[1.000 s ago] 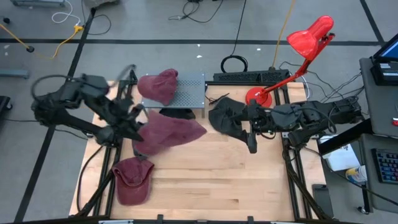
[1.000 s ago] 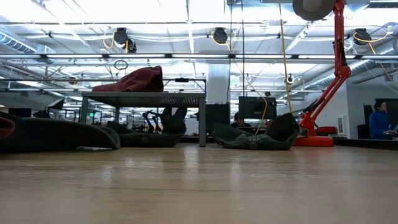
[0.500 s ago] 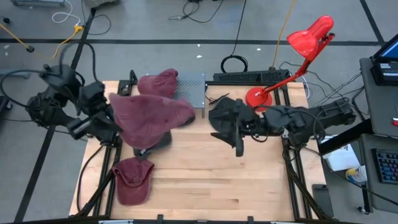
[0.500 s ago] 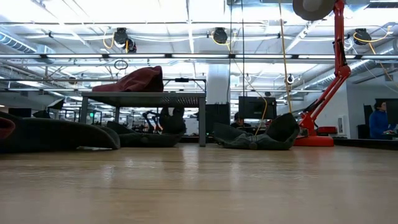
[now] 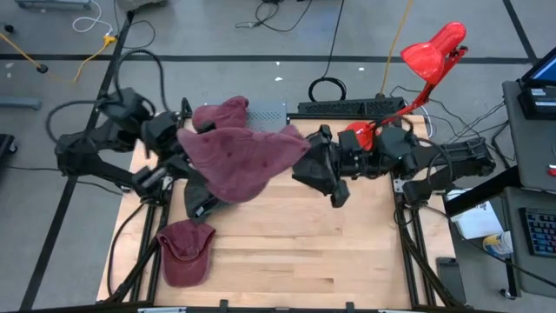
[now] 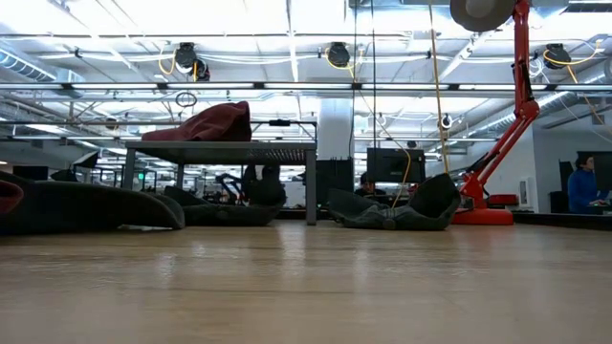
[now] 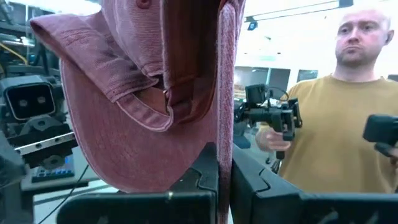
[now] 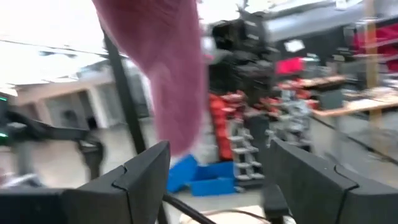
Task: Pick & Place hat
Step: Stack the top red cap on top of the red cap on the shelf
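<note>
My left gripper (image 7: 224, 180) is shut on a maroon hat (image 5: 246, 158) and holds it high over the table's far left; its fingers are hidden under the cloth in the high view. My right gripper (image 5: 331, 167) stands open and raised just right of that hat, above a dark hat (image 5: 313, 165) lying on the table. In the right wrist view the maroon hat (image 8: 166, 74) hangs ahead of the open fingers, not between them. A second maroon hat (image 5: 220, 118) rests on a grey rack (image 5: 269, 126). A third one (image 5: 184, 252) lies near the front left. My left gripper pinches the hat's brim between its two fingers, beside the back strap (image 7: 169, 94). The cloth runs edge-on between them. The fingers point about level, slightly upward. The hat stands up beyond them, lifted clear of the table, its inside and brim (image 7: 65, 34) showing.
Another dark hat (image 5: 207, 202) lies on the table under the held one. A red desk lamp (image 5: 408, 83) stands at the far right. A person in a mustard shirt (image 7: 336, 143) stands beyond the table. The table's near half (image 5: 295, 261) is bare wood.
My left gripper has risen and tipped up to about level. The maroon hat has come up higher over the table and now spreads toward the right gripper. My right gripper has also tipped up and moved toward the table's left and far side.
</note>
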Robot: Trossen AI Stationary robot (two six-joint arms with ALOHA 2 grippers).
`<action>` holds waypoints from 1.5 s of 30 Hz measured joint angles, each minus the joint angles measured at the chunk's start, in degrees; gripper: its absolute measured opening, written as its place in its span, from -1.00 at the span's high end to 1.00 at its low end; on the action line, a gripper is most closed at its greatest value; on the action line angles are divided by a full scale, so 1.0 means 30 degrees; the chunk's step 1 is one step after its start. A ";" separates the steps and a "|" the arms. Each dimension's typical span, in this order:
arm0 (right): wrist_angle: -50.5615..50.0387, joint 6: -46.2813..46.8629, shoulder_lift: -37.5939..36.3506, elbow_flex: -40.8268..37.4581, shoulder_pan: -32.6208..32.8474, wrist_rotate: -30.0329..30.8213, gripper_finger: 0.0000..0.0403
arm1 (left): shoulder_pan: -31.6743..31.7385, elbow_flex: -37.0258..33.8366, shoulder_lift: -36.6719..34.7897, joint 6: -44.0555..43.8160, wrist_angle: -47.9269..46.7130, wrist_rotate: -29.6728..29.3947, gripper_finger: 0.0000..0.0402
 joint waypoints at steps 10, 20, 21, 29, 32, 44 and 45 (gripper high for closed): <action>0.0523 0.0320 -0.0153 -0.0007 -0.0208 -0.2239 -0.33 | 0.1489 0.0000 0.2735 -0.2079 0.4993 0.2251 0.96; 0.0420 0.0588 -0.0954 -0.0007 -0.0200 -0.3230 -0.27 | 0.2064 -0.0007 0.4106 -0.3167 0.6074 0.2724 0.96; 0.0400 0.0756 -0.1044 -0.0007 -0.0200 -0.3240 -0.23 | 0.2085 -0.0007 0.4117 -0.3177 0.6132 0.2717 0.96; 0.0349 0.1041 -0.1486 -0.0007 -0.0200 -0.3193 0.43 | 0.2086 -0.0007 0.4053 -0.3165 0.6194 0.2014 0.93; 0.0298 0.1033 -0.1487 -0.0007 -0.0200 -0.3393 0.76 | 0.2097 -0.0007 0.4044 -0.3290 0.6184 0.1531 0.83; -0.0679 -0.0468 -0.2865 -0.0036 -0.0190 -0.3229 0.98 | 0.3310 -0.0029 0.3879 -0.6450 0.5574 0.1410 0.58; -0.1105 -0.0678 -0.3134 -0.0029 -0.0181 -0.3025 0.98 | 0.3473 -0.0029 0.3836 -0.6624 0.5571 0.1523 0.57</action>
